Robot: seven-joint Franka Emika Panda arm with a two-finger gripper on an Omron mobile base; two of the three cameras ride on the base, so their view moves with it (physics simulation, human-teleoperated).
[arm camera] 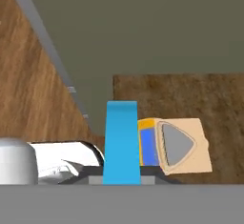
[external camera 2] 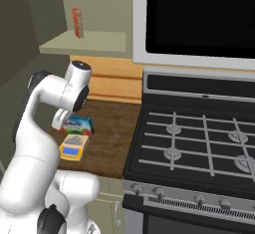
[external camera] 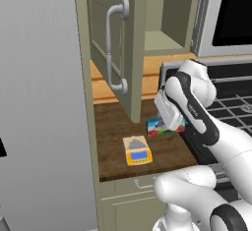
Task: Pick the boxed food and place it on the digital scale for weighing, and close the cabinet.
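Setting: wooden desk point(external camera: 115, 141) between fridge side and stove.
Jaws: pinching the boxed food point(arm camera: 122, 142), held well above the desk.
Scale: digital scale point(external camera: 137, 151) near, plate bare.
Cabinet: door point(external camera: 112, 43) open.
Left: placing, closing.

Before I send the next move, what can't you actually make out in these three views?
- Boxed food: partly covered by the hand in the left base view.
- Digital scale: its near part is covered by the blue box edge; display reading too small.
- Cabinet door: top cut off by the frame.
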